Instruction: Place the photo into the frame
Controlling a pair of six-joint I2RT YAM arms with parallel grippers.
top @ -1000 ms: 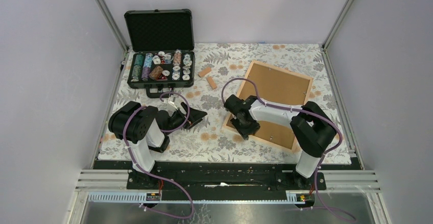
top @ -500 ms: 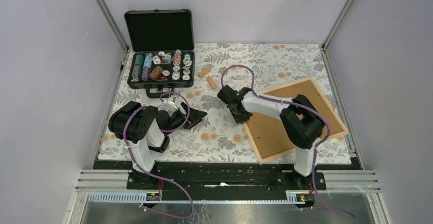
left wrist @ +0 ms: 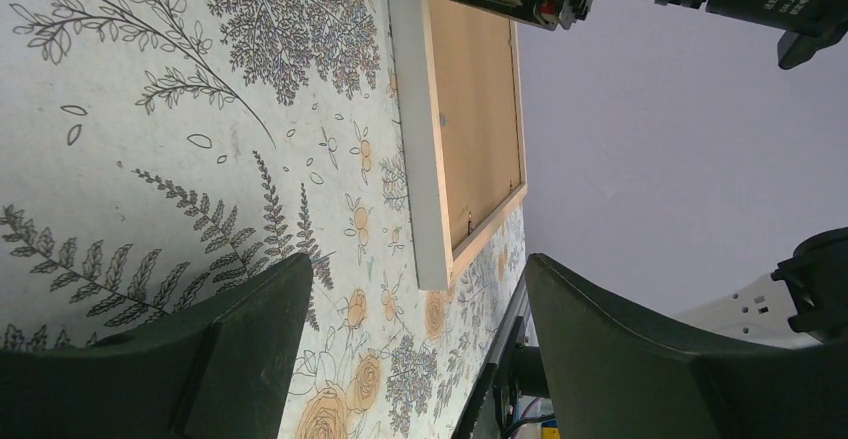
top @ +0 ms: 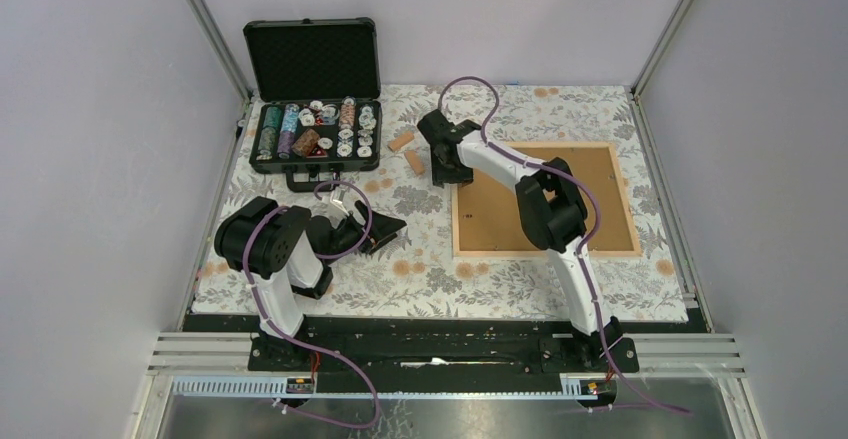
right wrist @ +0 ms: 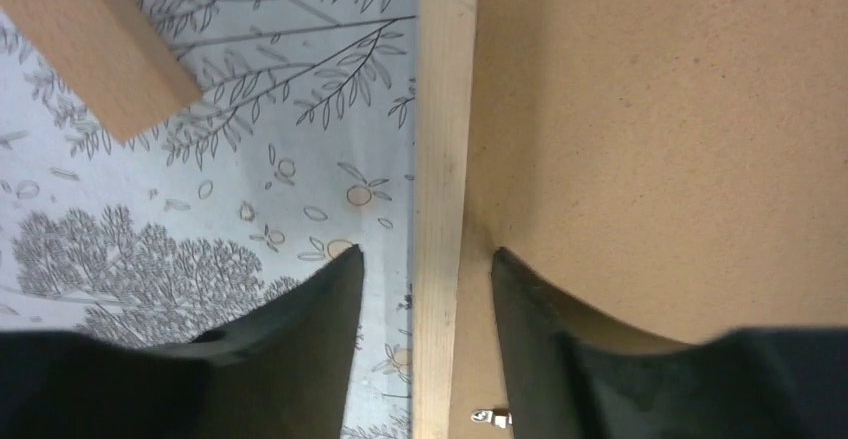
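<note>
The frame (top: 545, 254), of pale wooden strips, lies flat at the right of the table, square to its edges. A plain brown backing board (top: 500, 199) fills it. The photo is not in view. My right gripper (top: 445, 172) is at the frame's far left corner. In the right wrist view it (right wrist: 425, 251) is open, one finger on either side of the left strip (right wrist: 440, 159), with small gaps, beside the board (right wrist: 650, 109). My left gripper (top: 385, 227) is open and empty, low over the cloth left of the frame (left wrist: 415, 159).
An open black case (top: 315, 129) of poker chips stands at the far left. Two small wooden blocks (top: 401, 141) (top: 413, 162) lie just left of my right gripper; one shows in the right wrist view (right wrist: 95, 39). A metal rail borders the table.
My right gripper has moved from the near side toward the far side, and the frame has turned with it from tilted to square. The left arm has not moved.
</note>
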